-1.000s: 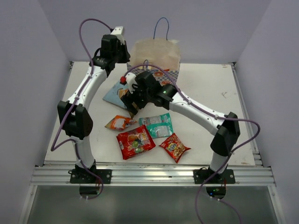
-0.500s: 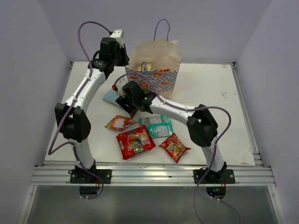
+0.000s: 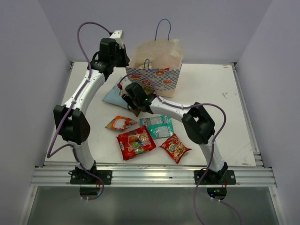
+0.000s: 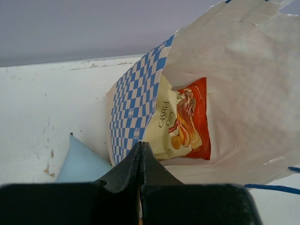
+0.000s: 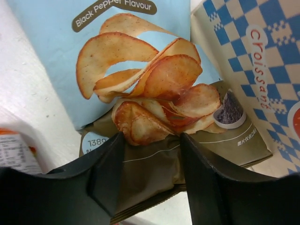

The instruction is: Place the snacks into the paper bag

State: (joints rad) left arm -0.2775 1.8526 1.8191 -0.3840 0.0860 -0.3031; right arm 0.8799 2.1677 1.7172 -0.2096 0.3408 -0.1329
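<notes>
The paper bag (image 3: pixel 157 58) stands at the back of the table. My left gripper (image 3: pixel 124 60) is shut on the bag's left rim, holding the mouth open; in the left wrist view (image 4: pixel 140 146) its tips pinch the checked edge (image 4: pixel 133 103). A cream-and-red packet (image 4: pixel 180 119) lies inside the bag. My right gripper (image 3: pixel 132 100) is open, low over the light blue chips packet (image 3: pixel 112 93); its fingers (image 5: pixel 152 138) straddle that packet's brown lower end (image 5: pixel 154 159). Orange (image 3: pixel 121 123), teal-green (image 3: pixel 159 125), red (image 3: pixel 135 142) and red-orange (image 3: pixel 175 147) packets lie at the front.
The light blue packet (image 5: pixel 51 51) lies right against the bag's checked side (image 5: pixel 243 51). The right arm's forearm (image 3: pixel 173 108) stretches low just behind the teal packet. The table's metal rail (image 3: pixel 150 176) runs along the front edge.
My right gripper has moved back and left, down onto the light blue packet, and the right elbow has folded in toward the middle. The left gripper has barely moved.
</notes>
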